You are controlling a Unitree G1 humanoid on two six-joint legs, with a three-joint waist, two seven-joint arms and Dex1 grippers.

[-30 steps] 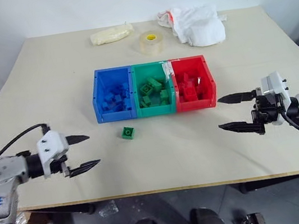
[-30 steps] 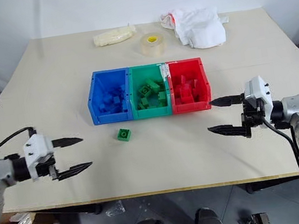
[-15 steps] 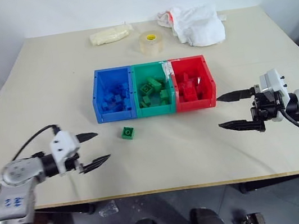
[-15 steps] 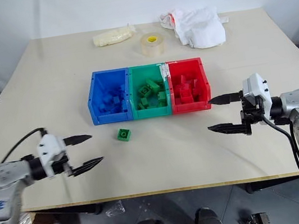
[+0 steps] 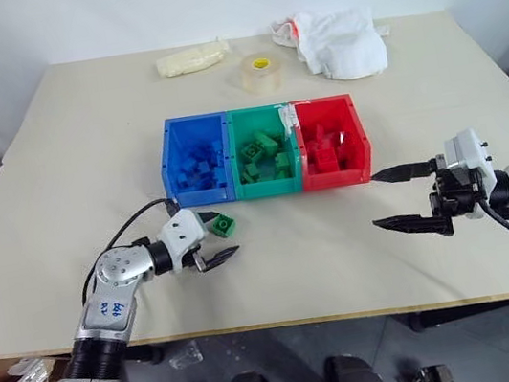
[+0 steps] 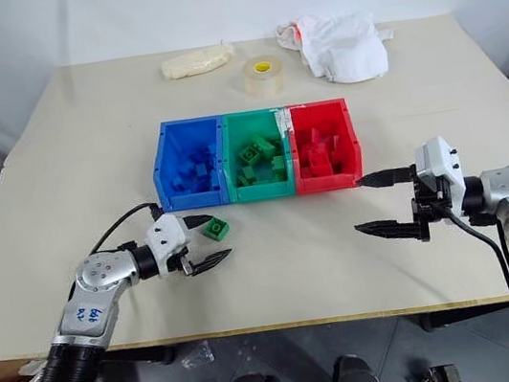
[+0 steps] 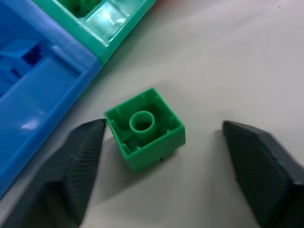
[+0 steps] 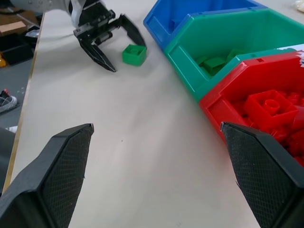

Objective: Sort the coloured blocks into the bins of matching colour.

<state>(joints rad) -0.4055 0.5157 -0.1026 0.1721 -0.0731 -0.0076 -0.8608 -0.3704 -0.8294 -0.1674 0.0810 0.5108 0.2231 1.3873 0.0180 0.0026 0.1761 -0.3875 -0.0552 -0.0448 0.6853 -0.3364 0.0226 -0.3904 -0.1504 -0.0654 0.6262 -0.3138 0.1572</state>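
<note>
While it lies hollow side up on the table [image 5: 85, 160], just in front of the blue bin [image 5: 197, 160], the green block [image 7: 145, 127] sits between the parted fingers of the left end effector [image 5: 218, 238], ungripped. Likely light, rigid, slick plastic; pinch opposite flat walls. Right end effector [image 5: 396, 198]: fingers wide apart, empty.

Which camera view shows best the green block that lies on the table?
The left wrist view: the green block is close, between the left gripper fingers. Both eye views show it small; the right wrist view shows it farther off, beside that gripper.
</note>
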